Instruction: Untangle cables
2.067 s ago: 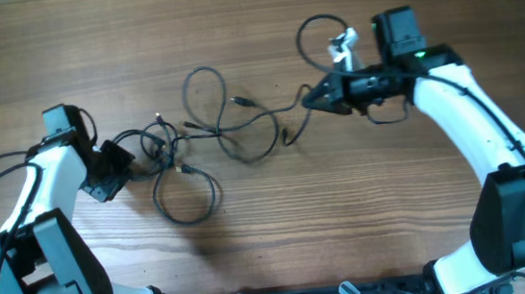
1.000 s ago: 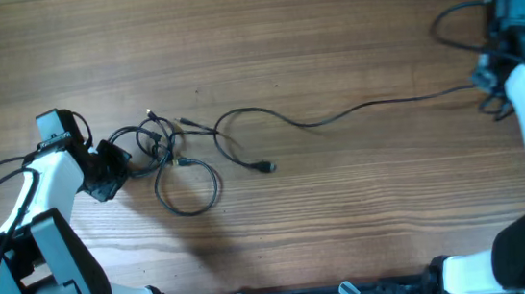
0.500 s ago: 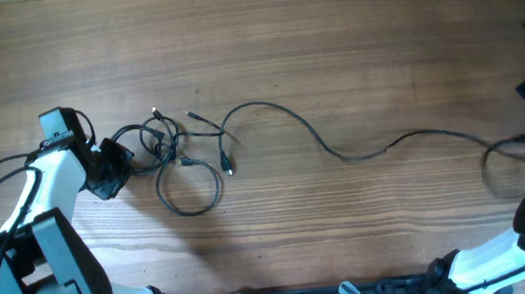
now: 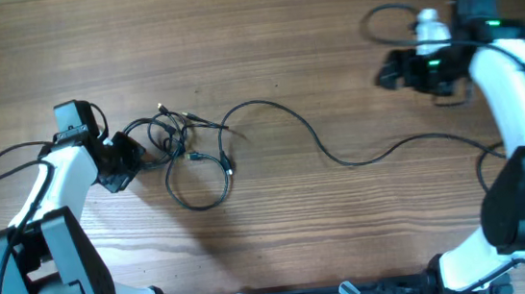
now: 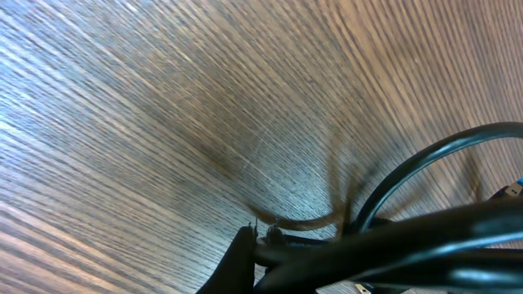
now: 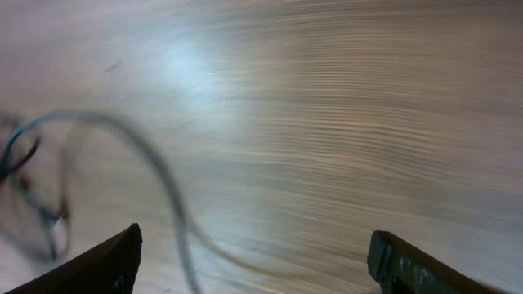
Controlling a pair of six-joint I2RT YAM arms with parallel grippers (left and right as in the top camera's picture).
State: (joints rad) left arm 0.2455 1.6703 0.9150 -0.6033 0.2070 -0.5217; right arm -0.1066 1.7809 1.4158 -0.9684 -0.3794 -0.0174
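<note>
The cables point(image 4: 177, 141) lie bunched in a small black tangle at the table's left, with one loop point(image 4: 198, 184) hanging toward the front. My left gripper point(image 4: 127, 162) is shut on the tangle's left side. The left wrist view shows black cords point(image 5: 392, 245) clamped at my gripper point(image 5: 260, 242). One long cable point(image 4: 346, 163) runs from the tangle across the table to the right edge. My right gripper point(image 4: 387, 70) is open at the upper right, holding nothing. In the right wrist view a blurred cable point(image 6: 167, 192) lies on the wood between and beyond its spread fingers point(image 6: 114, 257).
A thick black wire point(image 4: 8, 157) loops from the left arm, and another point(image 4: 380, 15) curls behind the right wrist. The arm bases point(image 4: 53, 273) stand at the front corners. The table point(image 4: 261, 31) is bare wood at the back.
My right gripper pulled one cable out to the far right, opened and let it go, then swung back to the upper right. The left gripper shifted slightly right, still shut on the tangle.
</note>
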